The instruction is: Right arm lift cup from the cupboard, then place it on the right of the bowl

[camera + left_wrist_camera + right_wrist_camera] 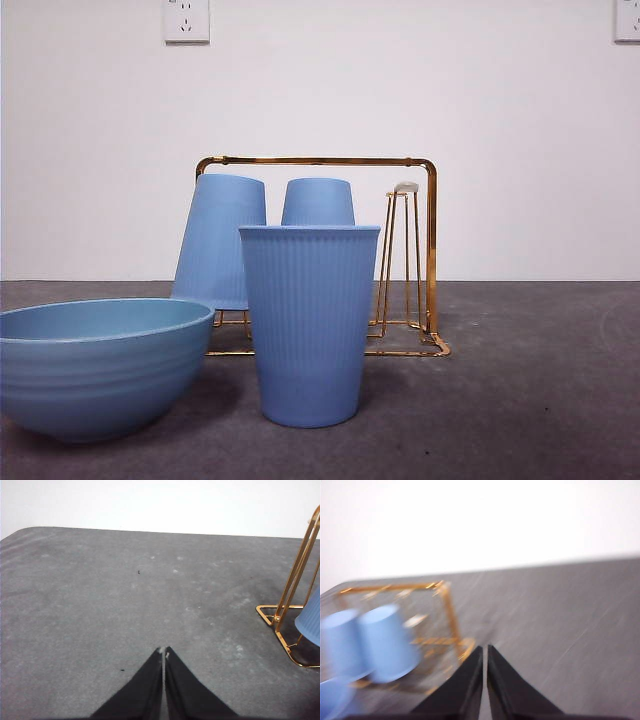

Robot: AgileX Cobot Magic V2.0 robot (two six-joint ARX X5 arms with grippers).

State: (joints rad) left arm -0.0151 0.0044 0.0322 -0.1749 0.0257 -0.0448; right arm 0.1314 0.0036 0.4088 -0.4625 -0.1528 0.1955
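A ribbed light-blue cup (310, 325) stands upright on the grey table, just right of the wide blue bowl (95, 365). Behind it, the gold wire cupboard (430, 250) holds two more cups upside down (220, 240) (318, 202); its right peg loop (400, 250) is bare. No arm shows in the front view. My right gripper (485, 649) is shut and holds nothing. Its blurred wrist view shows the cupboard (451, 612) with two cups (387, 640) some way off. My left gripper (164, 651) is shut over bare table, with the cupboard's end (295, 580) to one side.
Grey table surface (540, 400) stretches to the right of the upright cup. A white wall with two sockets (186, 20) (627, 20) closes the back. A blurred blue patch (332, 697) sits at a corner of the right wrist view.
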